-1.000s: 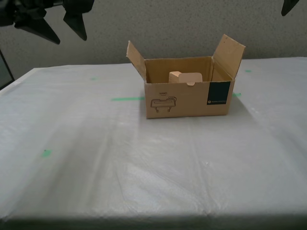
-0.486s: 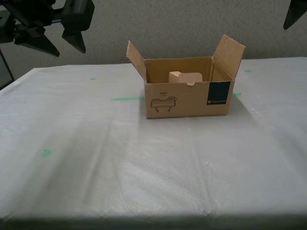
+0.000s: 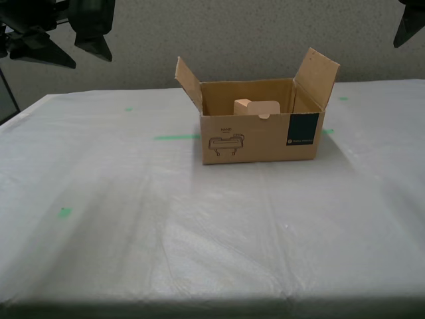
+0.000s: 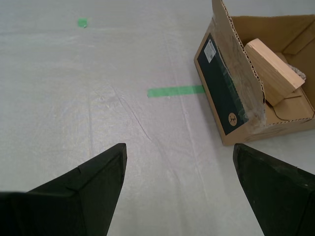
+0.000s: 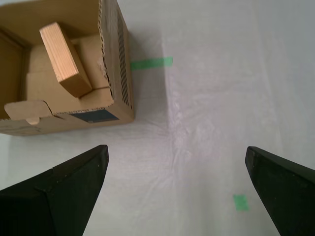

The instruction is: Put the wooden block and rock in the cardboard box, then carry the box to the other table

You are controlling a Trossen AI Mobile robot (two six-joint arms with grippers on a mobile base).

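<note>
The cardboard box point(image 3: 259, 136) stands open on the film-covered table point(image 3: 199, 232), flaps up. The wooden block point(image 4: 269, 69) leans tilted inside the box point(image 4: 231, 93) and shows too in the first wrist view as the wooden block point(image 5: 61, 59) in the box point(image 5: 113, 54). A rough grey bit, perhaps the rock point(image 4: 299, 73), peeks from behind the block. My second gripper point(image 4: 179, 145) hangs open and empty, high in the exterior view's upper left point(image 3: 91, 62). My first gripper point(image 5: 176, 147) is open and empty at the exterior view's upper right corner point(image 3: 410, 25).
Green tape strips point(image 3: 176, 137) lie beside the box, with small green marks point(image 3: 64, 212) scattered on the film. A grey wall point(image 3: 232, 33) runs behind the table. The table's near edge point(image 3: 199, 302) crosses the bottom of the exterior view.
The second gripper has shifted slightly up and toward the exterior view's left edge. The first gripper has barely moved. The box and block stay put.
</note>
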